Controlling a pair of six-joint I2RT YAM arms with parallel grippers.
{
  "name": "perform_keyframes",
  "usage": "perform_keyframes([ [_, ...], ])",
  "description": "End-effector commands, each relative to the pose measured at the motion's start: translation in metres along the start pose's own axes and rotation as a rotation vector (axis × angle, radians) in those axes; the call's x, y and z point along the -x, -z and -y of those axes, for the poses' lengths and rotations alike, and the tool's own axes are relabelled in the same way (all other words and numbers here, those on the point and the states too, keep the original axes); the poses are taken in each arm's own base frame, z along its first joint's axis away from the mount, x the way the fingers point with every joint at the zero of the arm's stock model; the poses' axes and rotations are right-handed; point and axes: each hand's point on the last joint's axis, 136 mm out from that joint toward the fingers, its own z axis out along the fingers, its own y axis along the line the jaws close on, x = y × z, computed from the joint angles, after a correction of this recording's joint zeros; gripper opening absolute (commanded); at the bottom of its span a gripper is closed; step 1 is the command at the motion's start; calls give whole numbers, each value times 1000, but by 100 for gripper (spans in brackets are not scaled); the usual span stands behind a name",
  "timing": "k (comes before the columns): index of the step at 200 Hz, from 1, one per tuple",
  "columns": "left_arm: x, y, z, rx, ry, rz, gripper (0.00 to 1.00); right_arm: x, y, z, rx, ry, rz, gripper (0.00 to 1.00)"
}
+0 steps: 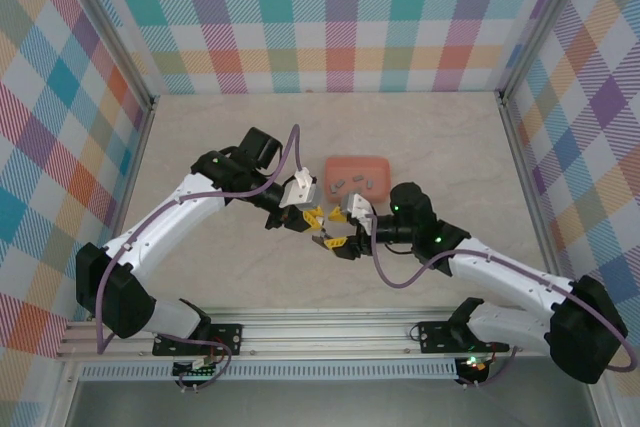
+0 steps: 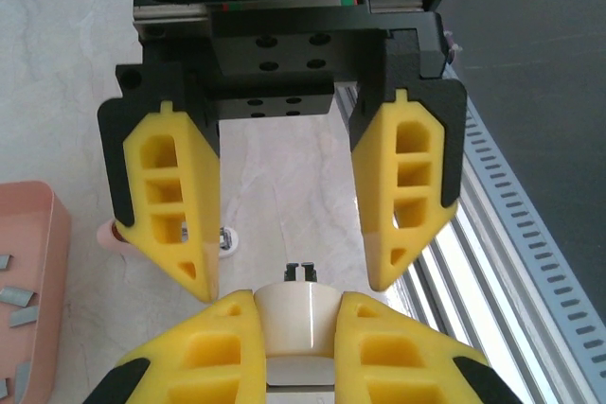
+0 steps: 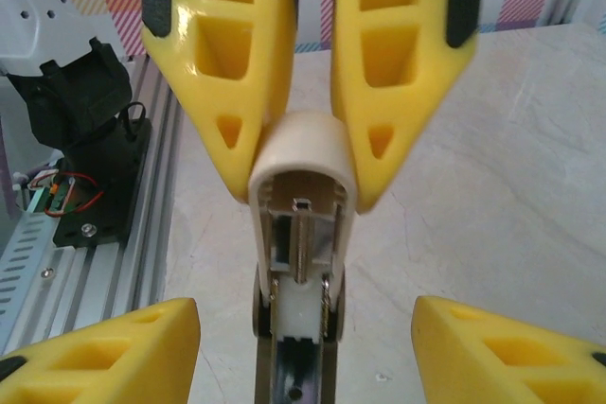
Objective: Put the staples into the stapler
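Note:
The cream stapler (image 3: pixel 301 163) stands opened between the two grippers (image 1: pixel 330 229). My left gripper (image 1: pixel 312 215) is shut on its cream top (image 2: pixel 295 314). Its yellow fingers (image 3: pixel 241 92) pinch that top from both sides. The bare metal magazine channel (image 3: pixel 298 371) runs down toward the right wrist camera. My right gripper (image 3: pixel 305 307) is open, its fingers spread wide on either side of the channel and holding nothing; it faces the left one (image 2: pixel 294 276). The staples (image 1: pixel 355 184) (image 2: pixel 19 295) lie as small grey strips in the coral-pink tray (image 1: pixel 357 161) (image 2: pixel 43 224), just behind the grippers.
An aluminium rail (image 2: pixel 516 234) (image 3: pixel 90 262) runs along the near table edge by the arm bases. Checked walls (image 1: pixel 330 17) enclose the marbled tabletop (image 1: pixel 230 277). A small white-and-metal piece (image 2: pixel 227 241) lies on the table near the tray.

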Motion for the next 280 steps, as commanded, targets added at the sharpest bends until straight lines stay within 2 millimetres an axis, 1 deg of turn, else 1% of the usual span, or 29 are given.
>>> perform_keyframes([
  [1,13,9,4,8,-36,28,10,17,-7,-6,43,50,32,61],
  [42,17,9,7,-5,-42,53,11,15,-19,-7,59,41,34,60],
  [55,17,9,7,-6,-42,55,11,14,-22,-6,59,37,29,56],
  [69,19,10,8,-5,-47,59,11,12,-24,-5,60,39,24,49],
  [81,19,10,9,-8,-46,63,11,10,-26,-4,53,39,22,47],
  [90,20,10,9,-11,-47,68,12,10,-26,-3,48,39,22,41],
  [114,21,11,8,3,-46,69,19,8,-25,0,25,45,18,24],
  [122,21,12,7,15,-37,64,22,7,-24,1,13,48,16,22],
  [133,21,13,3,43,-15,63,26,4,-21,3,-13,49,13,21],
  [139,23,15,-2,71,13,73,29,2,-19,5,-34,48,12,21],
  [155,30,23,-11,133,72,122,33,-3,-11,13,-104,25,0,21],
  [173,28,33,-25,247,153,119,44,-12,-1,25,-206,-29,-35,23],
  [189,17,39,-32,330,215,94,49,-25,9,40,-309,-99,-83,22],
  [205,4,44,-46,434,329,95,56,-38,20,56,-411,-171,-141,21],
  [226,-18,50,-63,565,485,94,65,-55,39,82,-601,-357,-196,20],
  [241,-32,52,-71,625,584,105,69,-72,56,97,-746,-483,-252,21],
  [250,-41,54,-77,671,645,118,72,-83,67,103,-829,-542,-290,21],
  [264,-55,52,-84,710,730,138,74,-101,82,108,-923,-604,-344,21],
  [268,-52,55,-89,734,733,167,74,-105,86,109,-945,-615,-353,21],
  [280,-62,57,-96,787,807,199,77,-119,96,112,-1000,-649,-383,20],
])
